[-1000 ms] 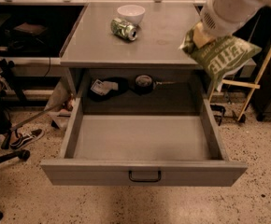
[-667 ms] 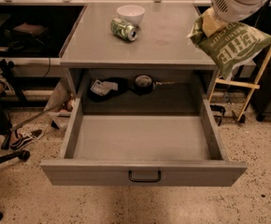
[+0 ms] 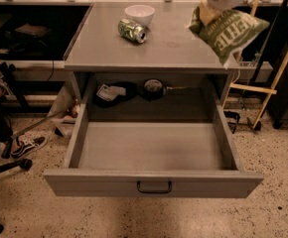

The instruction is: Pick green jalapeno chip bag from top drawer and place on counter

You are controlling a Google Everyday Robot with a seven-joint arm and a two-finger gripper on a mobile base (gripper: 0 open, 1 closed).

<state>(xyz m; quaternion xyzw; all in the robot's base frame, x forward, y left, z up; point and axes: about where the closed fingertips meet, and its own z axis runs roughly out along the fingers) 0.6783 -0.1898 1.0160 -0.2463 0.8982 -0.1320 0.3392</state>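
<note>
The green jalapeno chip bag point(image 3: 231, 33) hangs in the air over the right edge of the counter point(image 3: 109, 48), tilted, with white lettering showing. My gripper point(image 3: 207, 9) is at the top right of the camera view, on a white arm, shut on the bag's upper left corner. The top drawer point(image 3: 154, 182) is pulled fully open below, with a black handle point(image 3: 154, 187) at the centre of its front panel. Its floor is bare except for dark objects at the back.
A green-and-white soda can point(image 3: 132, 30) lies on its side next to a white bowl point(image 3: 139, 14) at the back of the counter. Dark objects point(image 3: 154, 88) sit in the back of the drawer. A wooden frame point(image 3: 278, 68) stands at the right, a shoe point(image 3: 27, 145) lies at the left.
My gripper has risen with the chip bag and carried it from beside the cabinet's right side to above the counter's right edge.
</note>
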